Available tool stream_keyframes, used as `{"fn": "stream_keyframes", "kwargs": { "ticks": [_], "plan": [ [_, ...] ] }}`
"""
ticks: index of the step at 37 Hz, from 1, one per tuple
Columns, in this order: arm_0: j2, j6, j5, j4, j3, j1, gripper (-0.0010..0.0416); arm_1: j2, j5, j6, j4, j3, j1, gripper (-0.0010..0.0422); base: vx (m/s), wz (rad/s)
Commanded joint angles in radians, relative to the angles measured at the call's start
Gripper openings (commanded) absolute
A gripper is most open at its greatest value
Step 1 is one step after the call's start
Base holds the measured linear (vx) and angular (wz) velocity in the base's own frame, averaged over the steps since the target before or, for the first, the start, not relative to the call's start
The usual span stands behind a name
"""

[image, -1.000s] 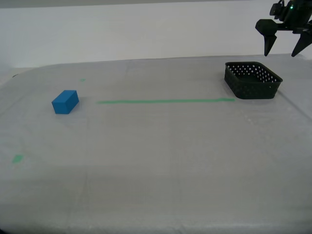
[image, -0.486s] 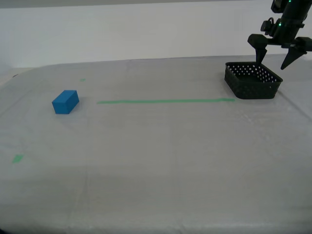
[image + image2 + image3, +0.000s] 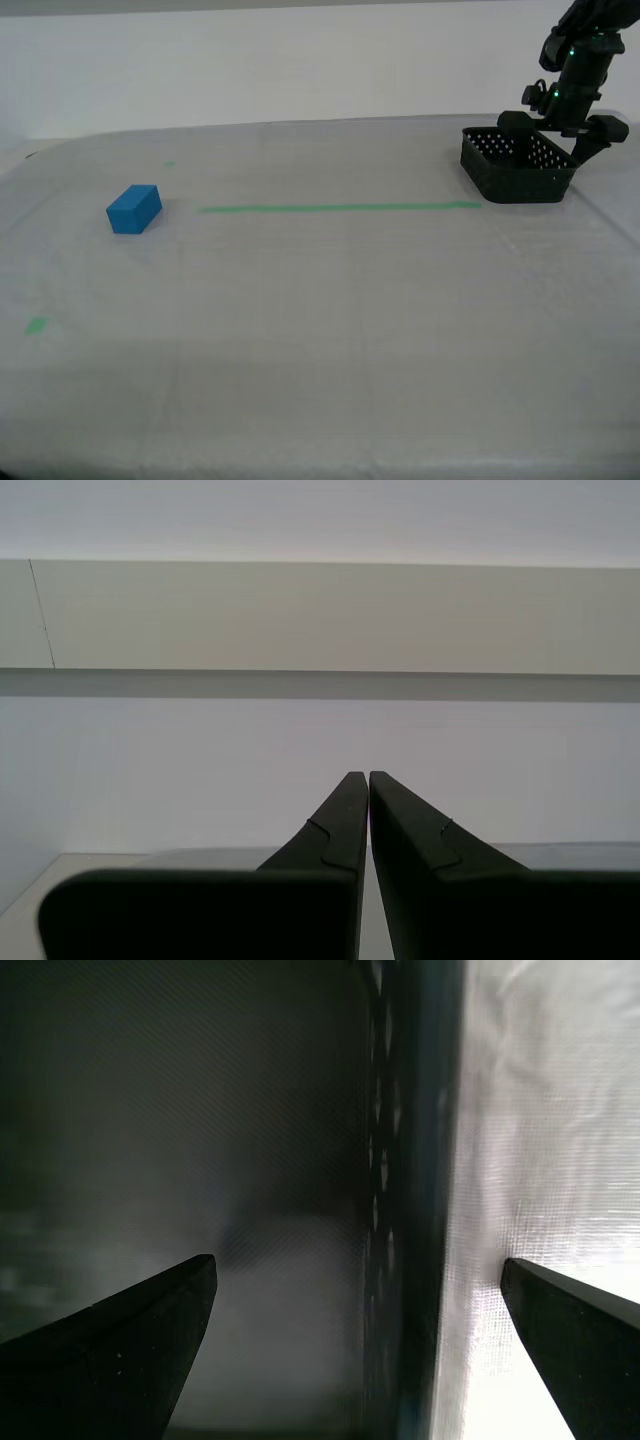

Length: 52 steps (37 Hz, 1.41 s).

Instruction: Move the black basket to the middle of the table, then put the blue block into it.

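Note:
The black basket [image 3: 518, 165] sits on the table [image 3: 320, 330] at the exterior view's far right. My first gripper [image 3: 550, 140] is open and lowered onto it. One finger is inside the basket and the other outside, with the perforated basket wall [image 3: 395, 1200] between them. The blue block [image 3: 134, 208] lies alone at the exterior view's left, far from both grippers. My second gripper [image 3: 362, 775] is shut on nothing, points at a pale wall, and is out of the exterior view.
A thin green tape line [image 3: 340, 208] runs across the cloth from near the block toward the basket. Small green tape marks [image 3: 36, 325] lie at the exterior view's left. The table's edge passes just beyond the basket at the exterior view's right.
My first gripper has come down from above the basket until its open fingers straddle the basket's wall. The basket and the block have not moved.

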Motion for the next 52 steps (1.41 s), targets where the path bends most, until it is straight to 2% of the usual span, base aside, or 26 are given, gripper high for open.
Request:
{"fn": "stream_keyframes", "kwargs": {
  "ticks": [1, 10, 33, 43, 52],
  "plan": [
    [-0.003, 0.002, 0.01, 0.025, -0.013, 0.002, 0.04, 0.0, -0.001, 0.002, 0.005, 0.0, 0.0, 0.0, 0.0, 0.0],
    [-0.003, 0.001, 0.053, 0.033, -0.02, 0.002, 0.0396, 0.0, -0.001, 0.002, 0.005, 0.0, 0.0, 0.0, 0.0, 0.0],
    [-0.003, 0.018, 0.054, 0.045, -0.02, 0.002, 0.0344, 0.0, -0.001, 0.002, 0.005, 0.0, 0.0, 0.0, 0.0, 0.0],
    [-0.003, 0.019, 0.054, 0.057, -0.02, 0.002, 0.0272, 0.0, -0.001, 0.002, 0.005, 0.0, 0.0, 0.0, 0.0, 0.0],
    [-0.003, 0.02, 0.054, 0.06, -0.02, 0.002, 0.0171, 0.0, -0.001, 0.002, 0.005, 0.0, 0.0, 0.0, 0.0, 0.0]
  ]
}}
